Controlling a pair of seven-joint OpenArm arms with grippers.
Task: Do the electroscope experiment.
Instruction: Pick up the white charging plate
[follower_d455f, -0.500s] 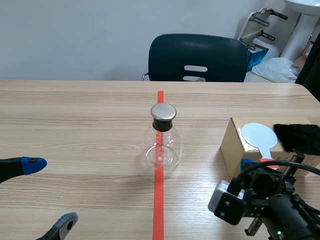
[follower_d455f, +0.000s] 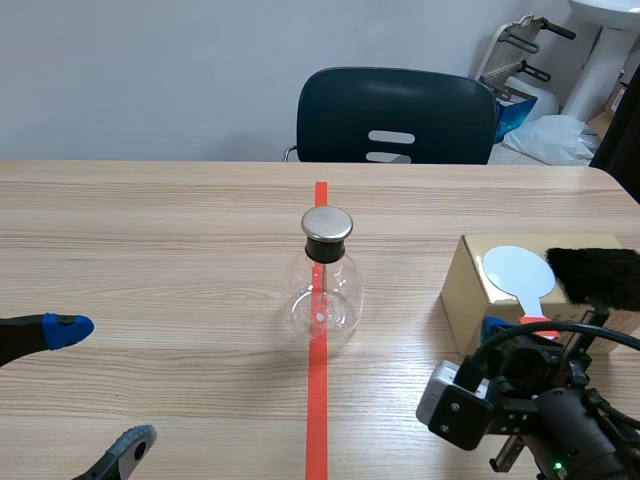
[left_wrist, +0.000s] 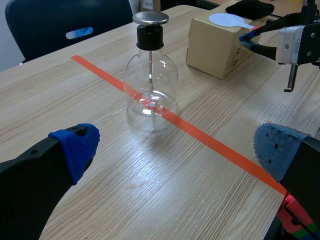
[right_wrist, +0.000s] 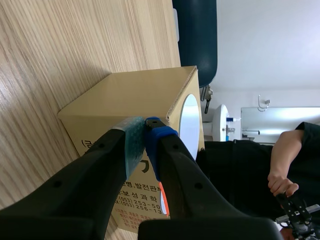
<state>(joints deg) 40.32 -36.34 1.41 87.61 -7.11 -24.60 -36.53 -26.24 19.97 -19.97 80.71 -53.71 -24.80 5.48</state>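
The electroscope (follower_d455f: 323, 285), a clear round flask with a metal cap, stands on the red tape line mid-table; in the left wrist view the flask (left_wrist: 150, 82) is ahead of my open left gripper (left_wrist: 175, 150). That left gripper (follower_d455f: 100, 385) sits low at the table's near left with nothing between its fingers. A white disc paddle (follower_d455f: 518, 270) and a black fur pad (follower_d455f: 595, 272) lie on a cardboard box (follower_d455f: 462, 300). My right gripper (follower_d455f: 495, 327) is shut, its tips right at the box's near side. In the right wrist view its pads meet at the right gripper (right_wrist: 145, 125) before the box (right_wrist: 135, 95).
A dark chair (follower_d455f: 395, 115) stands behind the far table edge. A person's arm (right_wrist: 282, 160) shows beyond the box in the right wrist view. Bare wood lies between the left gripper and the flask.
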